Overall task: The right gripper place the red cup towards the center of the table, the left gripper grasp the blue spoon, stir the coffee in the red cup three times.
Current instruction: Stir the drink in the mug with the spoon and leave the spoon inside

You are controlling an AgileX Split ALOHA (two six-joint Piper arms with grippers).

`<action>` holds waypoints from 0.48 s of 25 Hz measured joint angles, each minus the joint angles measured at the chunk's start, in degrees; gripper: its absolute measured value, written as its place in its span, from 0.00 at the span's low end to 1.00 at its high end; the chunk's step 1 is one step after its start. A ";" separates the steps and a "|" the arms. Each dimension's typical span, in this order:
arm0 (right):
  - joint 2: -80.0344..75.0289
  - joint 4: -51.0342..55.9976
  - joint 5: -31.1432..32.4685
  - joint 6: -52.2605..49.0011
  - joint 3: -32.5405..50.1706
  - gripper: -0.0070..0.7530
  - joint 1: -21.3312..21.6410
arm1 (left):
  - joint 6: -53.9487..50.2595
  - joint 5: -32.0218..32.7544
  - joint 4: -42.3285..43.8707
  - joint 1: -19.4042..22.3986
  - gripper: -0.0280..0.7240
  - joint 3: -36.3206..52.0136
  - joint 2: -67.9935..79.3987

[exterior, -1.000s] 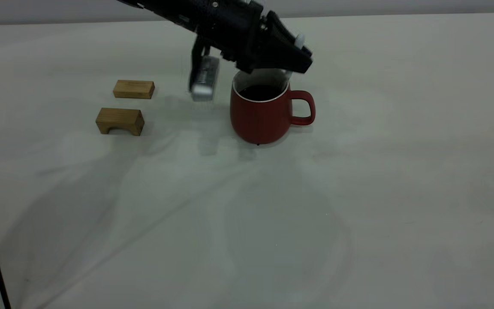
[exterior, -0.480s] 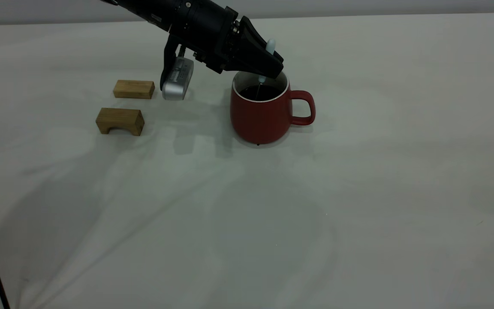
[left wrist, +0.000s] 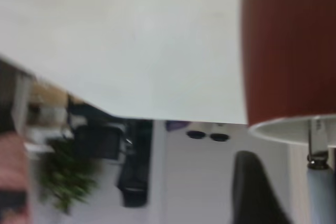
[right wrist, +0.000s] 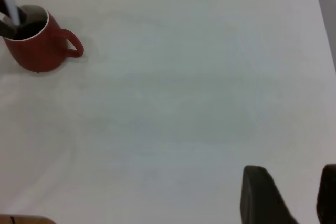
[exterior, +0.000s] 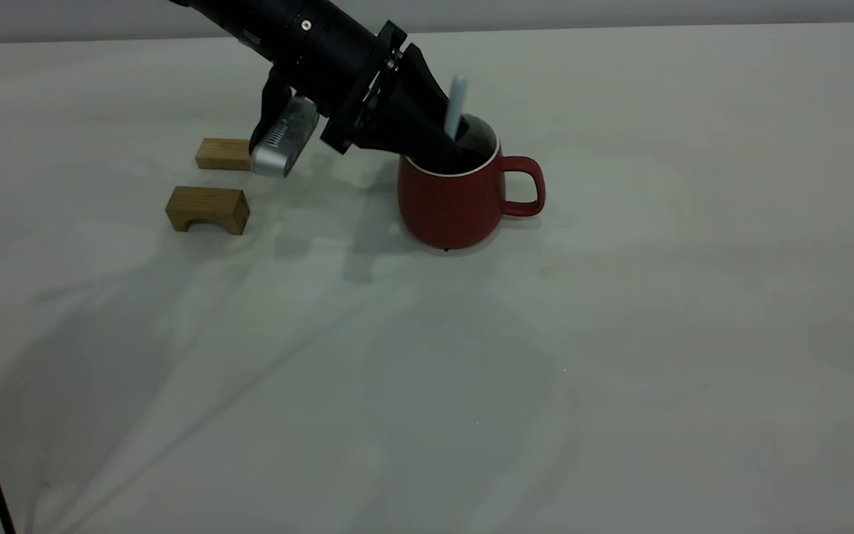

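Off-white table (exterior: 620, 334) carries the red cup (exterior: 457, 200) near centre; left gripper (exterior: 451, 148) dips into it, letting go of the blue spoon (exterior: 457, 104); right gripper (right wrist: 286, 198) parked apart, fingers spread.

1. The exterior camera stands outside the rig, looks down at a slant across the worktop (exterior: 620, 334) from a middling distance, and takes in the red cup (exterior: 453, 200) near the far side.
2. The left wrist camera sits very close to the red cup's (left wrist: 289, 45) outer wall, so the cup fills one side of its picture; beyond the worktop's (left wrist: 131, 40) edge it sees the room behind.
3. The right wrist camera hangs high and well back, looking down over bare worktop (right wrist: 199, 103), with the red cup (right wrist: 37, 48) small and far off.
4. All three views share the red cup and the worktop around it.
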State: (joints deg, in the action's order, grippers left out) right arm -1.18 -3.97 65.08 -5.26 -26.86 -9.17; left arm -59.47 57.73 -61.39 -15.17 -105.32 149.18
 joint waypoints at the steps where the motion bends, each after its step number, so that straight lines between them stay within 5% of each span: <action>1: 0.00 0.00 0.00 0.00 0.00 0.41 0.00 | 3.31 -0.26 0.00 0.00 0.69 0.00 -0.06; 4: 0.00 0.00 0.00 0.00 0.00 0.41 0.00 | 12.69 -0.38 0.46 0.00 0.80 0.00 -0.79; 12: 0.00 0.00 0.00 0.00 0.00 0.41 0.00 | 25.40 -0.56 3.55 0.00 0.82 0.00 -8.57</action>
State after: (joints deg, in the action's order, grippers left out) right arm -1.18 -3.97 65.08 -5.26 -26.86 -9.17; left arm -34.07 57.18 -57.84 -15.17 -105.32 140.61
